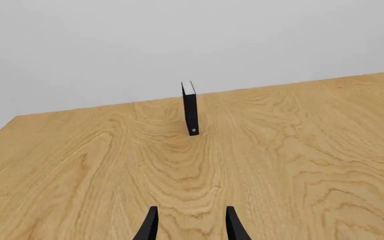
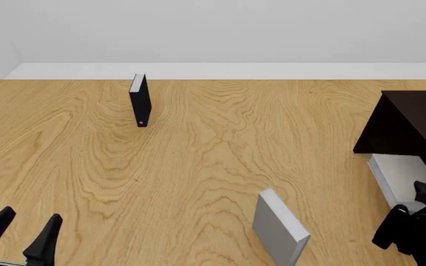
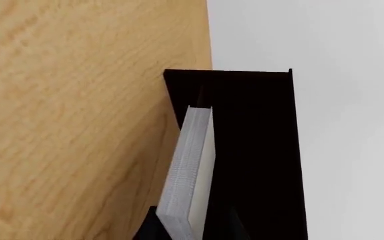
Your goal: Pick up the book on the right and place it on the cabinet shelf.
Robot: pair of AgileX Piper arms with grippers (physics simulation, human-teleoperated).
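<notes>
The right gripper [image 3: 190, 225] is open around the grey book [image 3: 190, 170], its far end inside the dark cabinet's shelf [image 3: 259, 150] at the table's right edge. The left gripper [image 1: 190, 225] hovers open and empty

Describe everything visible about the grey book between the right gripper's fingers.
The book is a plain light grey slab with a paler, finely ribbed page edge and no markings. In the right wrist view it sits between the fingers of the right gripper, its far end reaching into the dark brown cabinet. In the front view it shows as a pale slab below the cabinet's top, at the table's right edge. What supports it underneath cannot be told.
</notes>
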